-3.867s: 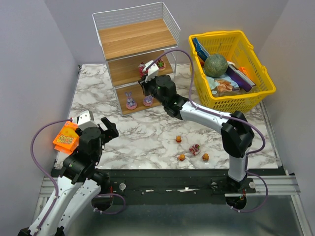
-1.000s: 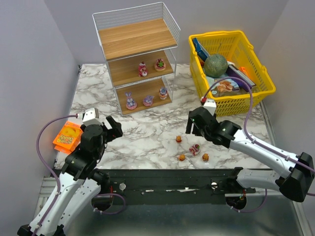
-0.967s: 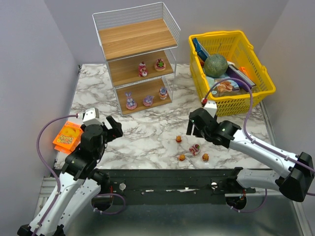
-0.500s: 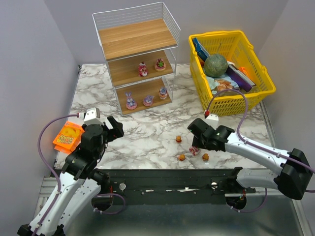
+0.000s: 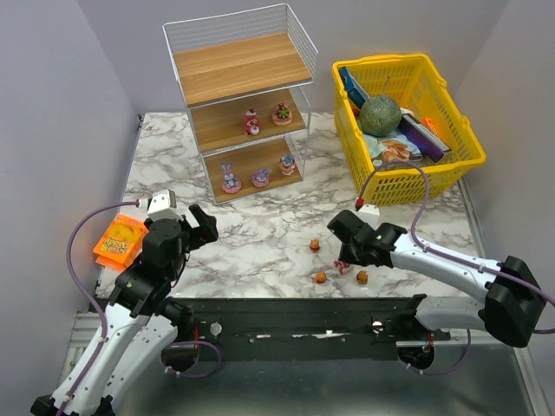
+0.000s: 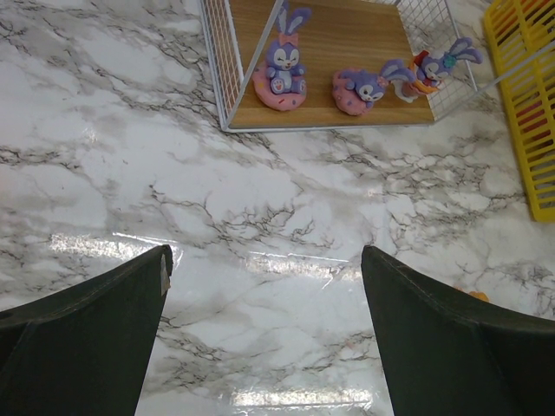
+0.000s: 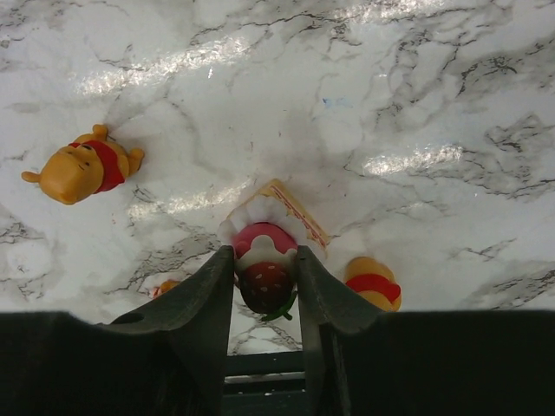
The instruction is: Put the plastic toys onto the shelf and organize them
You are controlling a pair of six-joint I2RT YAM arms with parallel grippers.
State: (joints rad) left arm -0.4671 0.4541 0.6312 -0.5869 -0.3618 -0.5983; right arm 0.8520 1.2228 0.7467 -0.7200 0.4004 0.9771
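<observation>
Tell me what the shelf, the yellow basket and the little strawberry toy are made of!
Shelf: thin white wire, probably painted metal, with boards showing brown wood grain.
Basket: shiny yellow moulded lattice, likely plastic.
Strawberry toy: smooth, glossy red and pink, probably plastic.

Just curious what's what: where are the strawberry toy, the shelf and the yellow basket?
strawberry toy [image 7: 264, 281], right wrist view, its red berry.
shelf [image 5: 238, 68], top view, bare top board.
yellow basket [image 5: 425, 179], top view, front wall.
</observation>
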